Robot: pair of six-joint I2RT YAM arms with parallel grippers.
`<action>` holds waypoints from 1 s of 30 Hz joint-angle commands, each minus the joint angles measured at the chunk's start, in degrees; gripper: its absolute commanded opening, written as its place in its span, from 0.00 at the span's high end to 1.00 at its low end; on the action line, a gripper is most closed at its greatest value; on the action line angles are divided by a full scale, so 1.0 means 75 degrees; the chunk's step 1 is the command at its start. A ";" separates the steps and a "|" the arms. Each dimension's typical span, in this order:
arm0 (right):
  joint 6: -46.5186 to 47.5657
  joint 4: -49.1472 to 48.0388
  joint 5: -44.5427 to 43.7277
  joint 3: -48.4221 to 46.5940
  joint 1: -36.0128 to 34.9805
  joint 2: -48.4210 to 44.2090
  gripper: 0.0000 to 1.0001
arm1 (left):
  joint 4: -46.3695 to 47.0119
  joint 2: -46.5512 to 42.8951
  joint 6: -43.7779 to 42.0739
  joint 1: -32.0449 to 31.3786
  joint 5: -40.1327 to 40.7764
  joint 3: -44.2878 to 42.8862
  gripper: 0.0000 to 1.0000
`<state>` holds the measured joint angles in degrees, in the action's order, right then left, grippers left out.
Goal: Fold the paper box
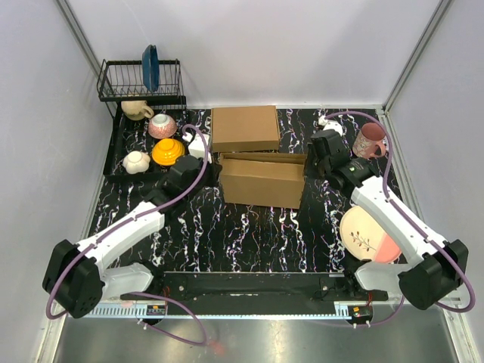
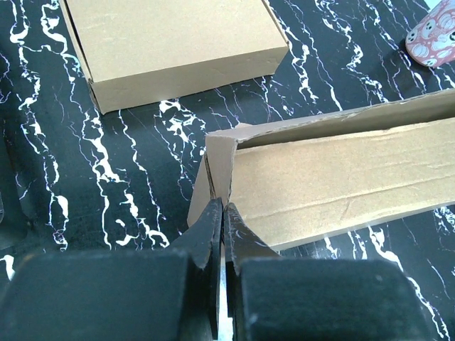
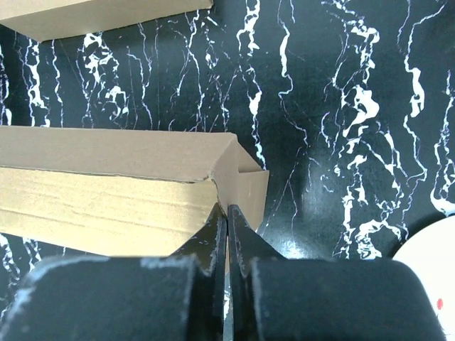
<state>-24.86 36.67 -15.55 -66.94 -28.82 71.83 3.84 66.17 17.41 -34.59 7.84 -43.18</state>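
Observation:
The paper box [image 1: 261, 181] is held up above mid-table as a half-formed brown cardboard tray with its long walls raised. My left gripper [image 1: 217, 171] is at its left end. In the left wrist view that gripper [image 2: 222, 204] is shut on the upright end wall of the paper box [image 2: 334, 185]. My right gripper [image 1: 308, 171] is at the opposite end. In the right wrist view it [image 3: 227, 208] is pinched shut on the right end wall of the paper box [image 3: 106, 192].
A neatly formed brown box [image 1: 244, 127] [image 2: 178, 42] [image 3: 92, 18] sits just behind. At back left are a dish rack [image 1: 140, 79] with a blue plate [image 1: 150, 66], bowls and cups [image 1: 168, 151]. A pink mug [image 1: 369, 140] and a pink-white plate [image 1: 369, 234] are on the right.

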 commanded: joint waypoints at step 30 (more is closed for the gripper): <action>-0.1677 -0.0259 0.4838 -0.0134 0.2928 -0.0519 1.00 | -0.1847 0.0927 -0.1302 -0.0779 0.1838 -0.0805 1.00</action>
<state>-34.15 39.66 16.03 -67.90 -9.89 70.15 -0.78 71.16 10.46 -40.36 17.47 -49.04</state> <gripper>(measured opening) 0.012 0.005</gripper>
